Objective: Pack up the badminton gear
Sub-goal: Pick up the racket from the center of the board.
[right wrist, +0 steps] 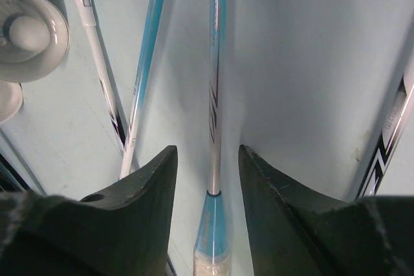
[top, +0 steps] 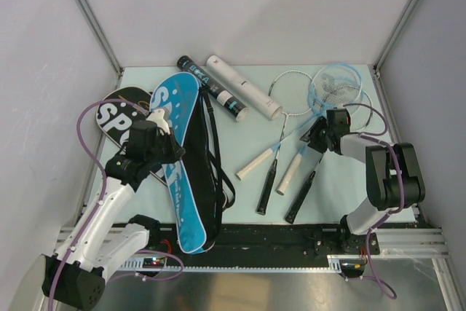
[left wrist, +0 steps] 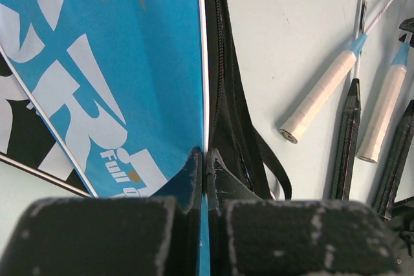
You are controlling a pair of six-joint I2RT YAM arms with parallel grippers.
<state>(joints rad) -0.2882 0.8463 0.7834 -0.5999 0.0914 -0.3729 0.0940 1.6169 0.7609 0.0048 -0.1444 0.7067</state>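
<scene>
While the left hand (left wrist: 205,159) pinches the edge of the blue bag (left wrist: 129,63), the right hand (right wrist: 207,154) stands open.
Its fingers (right wrist: 145,189) flank a blue-shafted racket (right wrist: 214,82) without touching.

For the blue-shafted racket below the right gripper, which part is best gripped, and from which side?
I would grip the racket by its thin shaft just above the blue cone, coming straight down. It lies flat on the table, and bare gaps on both sides leave room for the open fingers of the right gripper.

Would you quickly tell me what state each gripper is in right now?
Left gripper: closed, pinching the blue bag by its edge.
Right gripper: open, astride a racket shaft, not gripping.
</scene>
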